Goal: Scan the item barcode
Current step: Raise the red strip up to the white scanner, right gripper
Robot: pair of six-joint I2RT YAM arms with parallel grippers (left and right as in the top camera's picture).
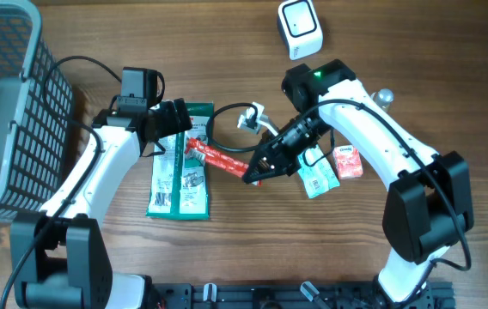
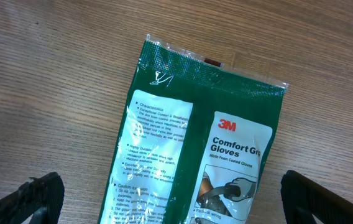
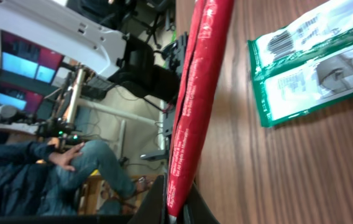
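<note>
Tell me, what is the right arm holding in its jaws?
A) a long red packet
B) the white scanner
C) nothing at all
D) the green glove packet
A: the right arm's jaws are shut on one end of the long red packet, which the right wrist view shows sticking out from between them, while the green glove packet lies ungripped.

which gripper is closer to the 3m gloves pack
Left. The left gripper hangs open over the far end of the 3M gloves pack; the right gripper, shut on a red packet, is right of it.
</note>
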